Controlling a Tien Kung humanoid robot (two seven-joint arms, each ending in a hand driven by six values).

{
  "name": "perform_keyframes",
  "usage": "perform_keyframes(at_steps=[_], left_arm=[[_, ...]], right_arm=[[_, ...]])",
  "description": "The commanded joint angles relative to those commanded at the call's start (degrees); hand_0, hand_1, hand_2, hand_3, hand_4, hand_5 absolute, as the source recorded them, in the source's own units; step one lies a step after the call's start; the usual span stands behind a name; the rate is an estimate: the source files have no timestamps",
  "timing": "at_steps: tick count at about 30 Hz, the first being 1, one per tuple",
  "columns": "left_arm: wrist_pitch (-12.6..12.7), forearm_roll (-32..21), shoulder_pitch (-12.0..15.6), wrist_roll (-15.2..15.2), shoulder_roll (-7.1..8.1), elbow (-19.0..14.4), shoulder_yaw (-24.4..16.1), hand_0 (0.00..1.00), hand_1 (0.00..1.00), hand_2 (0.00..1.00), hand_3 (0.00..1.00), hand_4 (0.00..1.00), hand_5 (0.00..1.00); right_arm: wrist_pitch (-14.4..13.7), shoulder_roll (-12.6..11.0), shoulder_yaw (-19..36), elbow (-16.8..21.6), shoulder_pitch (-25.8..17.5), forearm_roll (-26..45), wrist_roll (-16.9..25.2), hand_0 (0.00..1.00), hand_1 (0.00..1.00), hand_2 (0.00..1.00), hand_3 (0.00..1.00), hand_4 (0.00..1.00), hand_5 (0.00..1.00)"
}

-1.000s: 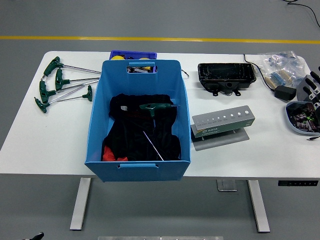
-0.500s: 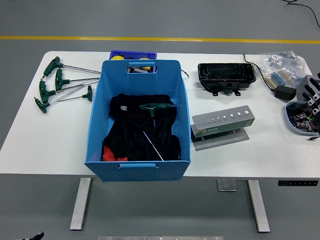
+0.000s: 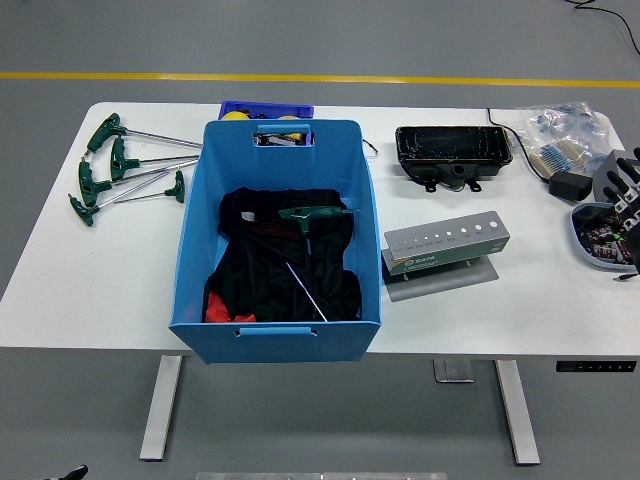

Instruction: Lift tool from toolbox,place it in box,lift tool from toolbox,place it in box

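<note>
Nearest the camera, the blue box (image 3: 277, 240) already holds one green T-handle tool (image 3: 310, 225), lying on dark cloth (image 3: 262, 275) inside it, so one placement appears done. At the right edge the right hand (image 3: 620, 190) hovers near a small tray (image 3: 600, 238), fingers spread and empty. Farther left, five more T-handle tools (image 3: 125, 172) lie on the table (image 3: 100, 280); another transfer remains

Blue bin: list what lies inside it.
Inside the blue bin lies crumpled black cloth with a green T-handle wrench on top and something red at one corner. Anything under the cloth is hidden.
</note>
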Motion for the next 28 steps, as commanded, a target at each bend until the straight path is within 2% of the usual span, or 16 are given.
perform_keyframes(at_steps=[18, 24, 28], left_arm=[[-0.06, -0.57, -0.15, -0.07, -0.13, 0.0, 0.13, 0.711, 0.713, 0.742, 0.623, 0.623, 0.496], [0.16, -3.73, -0.03, -0.17, -0.1, 0.0, 1.52, 0.711, 0.713, 0.742, 0.624, 0.623, 0.496], [0.36, -4.44, 0.01, 0.55, -0.32, 0.0, -0.42, 0.727, 0.726, 0.751, 0.626, 0.625, 0.496]], right_arm=[[-0.22, 0.56, -0.29, -0.19, 0.55, 0.09, -0.22, 0.995, 0.891, 0.907, 0.926, 0.998, 0.998], [-0.5, 0.67, -0.58, -0.39, 0.76, 0.18, -0.36, 0.995, 0.891, 0.906, 0.926, 0.998, 0.998], [-0.83, 0.73, -0.82, -0.54, 0.87, 0.36, -0.41, 0.994, 0.89, 0.901, 0.926, 0.998, 0.998]])
